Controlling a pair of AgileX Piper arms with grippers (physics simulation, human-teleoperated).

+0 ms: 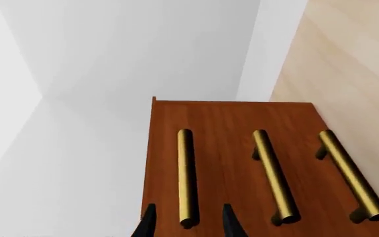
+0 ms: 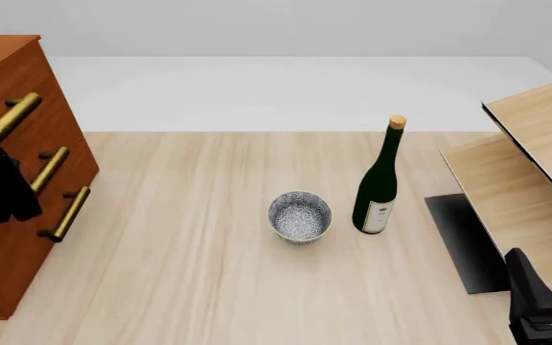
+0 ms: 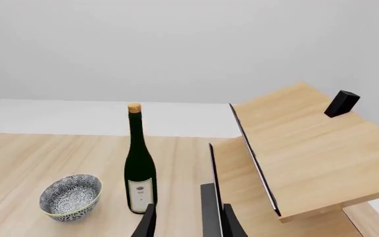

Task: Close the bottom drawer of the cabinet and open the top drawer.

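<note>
There is one big red-brown cabinet at the left side of the table, and it has three drawers, one above the other. Each drawer has one gold bar handle, so I count three handles. The top drawer is the highest one, and the bottom drawer is the lowest; from here all three fronts look level with each other. The left gripper is right at the top drawer's handle. Its two black fingers stand a little apart, one on each side of the bar, and I cannot tell if they touch it. In the middle of the table stands one small bowl with blue and white speckles. Just beside it stands one dark green bottle with a cork on top. The bottle has one white label, but the writing on it is too small to read. Off to the right are two pale wood panels, tilted, with a dark mat under them. The right gripper hangs low near that side, with its jaws a little apart and nothing between them.
</note>
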